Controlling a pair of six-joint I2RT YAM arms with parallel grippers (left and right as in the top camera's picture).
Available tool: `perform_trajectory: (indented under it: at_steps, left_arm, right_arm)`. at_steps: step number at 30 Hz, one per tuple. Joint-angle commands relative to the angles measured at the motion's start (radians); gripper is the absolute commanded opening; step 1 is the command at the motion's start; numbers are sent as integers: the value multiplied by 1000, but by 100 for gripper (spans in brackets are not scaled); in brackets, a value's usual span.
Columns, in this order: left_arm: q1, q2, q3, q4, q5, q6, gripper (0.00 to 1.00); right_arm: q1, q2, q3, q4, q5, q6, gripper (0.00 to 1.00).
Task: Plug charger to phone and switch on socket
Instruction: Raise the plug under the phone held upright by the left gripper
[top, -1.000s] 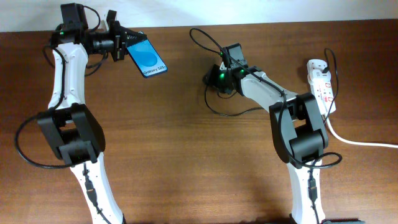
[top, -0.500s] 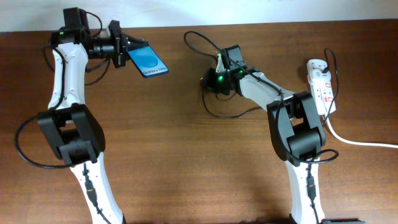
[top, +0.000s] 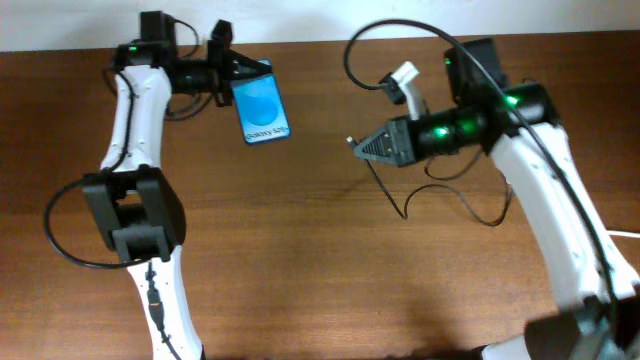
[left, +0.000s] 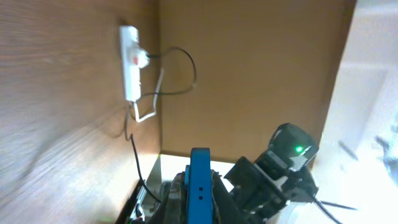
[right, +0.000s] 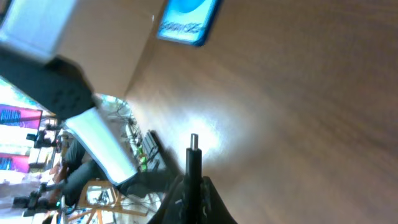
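Toward the bench's far edge, left of centre, our left gripper (top: 240, 78) pinches the phone (top: 264, 112).
Mid-bench, our right gripper (top: 358, 146) clamps the charger (right: 193, 158) just behind its plug; we judge the cable limp and light, so gripping near the stiff tip steers best.

looks like a robotics lab or test room, going by a white left arm (top: 135, 110) and right arm (top: 550, 195) with green status lights (top: 440, 130) and looping black cables (top: 45, 225), set at a brown wooden table (top: 300, 260) by a white wall (top: 300, 20), plus blurred clutter (right: 124, 155) past the table's edge.
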Motion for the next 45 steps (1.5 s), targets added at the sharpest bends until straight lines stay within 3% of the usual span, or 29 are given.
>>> perform_trajectory:
  at_steps: [1,5,7,10,14,19,24,27,37,45]
  left_arm:
    - [-53,-21,11,18,83,39,0]
    - [-116,-21,11,68,81,38,0]
    - [-161,-21,11,124,72,5,0]
    - [-205,-21,11,296,20,-188,0]
    - [-212,-21,11,559,-32,-447,0]
    - [-170,-21,11,946,-63,-827,0]
    - [-128,-21,11,1001,-3,-864,0]
    - [-125,-21,11,1001,4,-864,0]
    - [-146,-21,11,1001,29,-741,0]
    - [-193,-21,11,1001,-14,-718,0]
  right_arm:
    - [-121,-172,-50,-83,-36,-21,5]
    - [-277,-404,-359,13,-141,43,4]
    - [-265,-486,-563,241,-148,229,4]
    - [-172,-484,-705,601,-111,495,4]
    - [73,-435,-855,1152,124,926,4]
    - [246,-268,-863,1514,418,1061,4]
    - [208,-67,-863,1956,116,1189,4]
    - [189,-40,-862,2032,66,1204,4]
    - [137,-40,-849,2034,73,1233,4]
    - [138,-40,-840,2043,70,1210,4]
